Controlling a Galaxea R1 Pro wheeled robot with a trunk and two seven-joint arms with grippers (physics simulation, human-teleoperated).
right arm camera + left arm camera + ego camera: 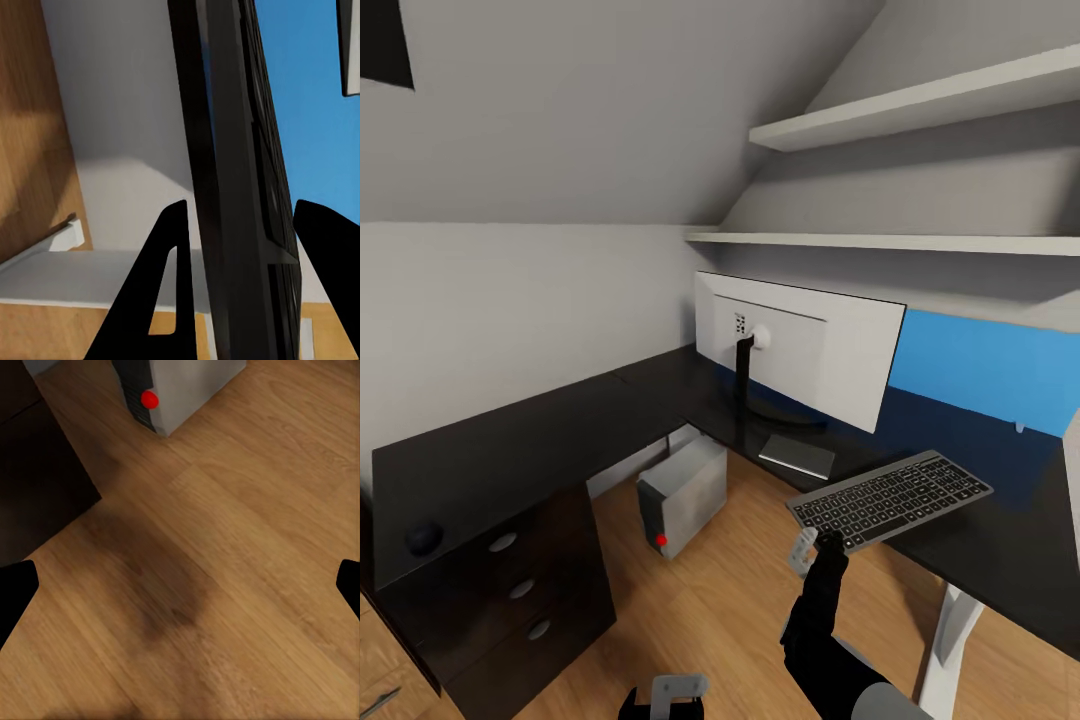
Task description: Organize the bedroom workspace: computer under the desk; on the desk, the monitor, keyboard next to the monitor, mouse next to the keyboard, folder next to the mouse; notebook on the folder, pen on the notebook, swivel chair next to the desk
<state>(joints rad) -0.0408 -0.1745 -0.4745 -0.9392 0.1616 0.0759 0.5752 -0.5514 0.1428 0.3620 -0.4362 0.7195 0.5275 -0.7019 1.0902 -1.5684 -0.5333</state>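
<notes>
Head view: your right gripper [822, 548] clamps the keyboard's [890, 497] near edge, above the desk [510, 450]
Monitor [800, 345]: on the desk
Computer [682, 493]: under the desk
Left gripper [180, 585]: fingers apart, over wood floor [247, 547]

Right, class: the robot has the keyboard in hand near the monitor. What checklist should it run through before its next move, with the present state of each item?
1. Right pincer gripping the keyboard: ok, the edge sits between its fingers.
2. Monitor on the desk: ok.
3. Computer under the desk: ok.
4. Keyboard resting flat on the desk: not ok, it is held above the desk.
5. Mouse near the keyboard: not ok, it is at the desk's far end.
6. Left pincer out of the way: ok, open over the floor.
</notes>
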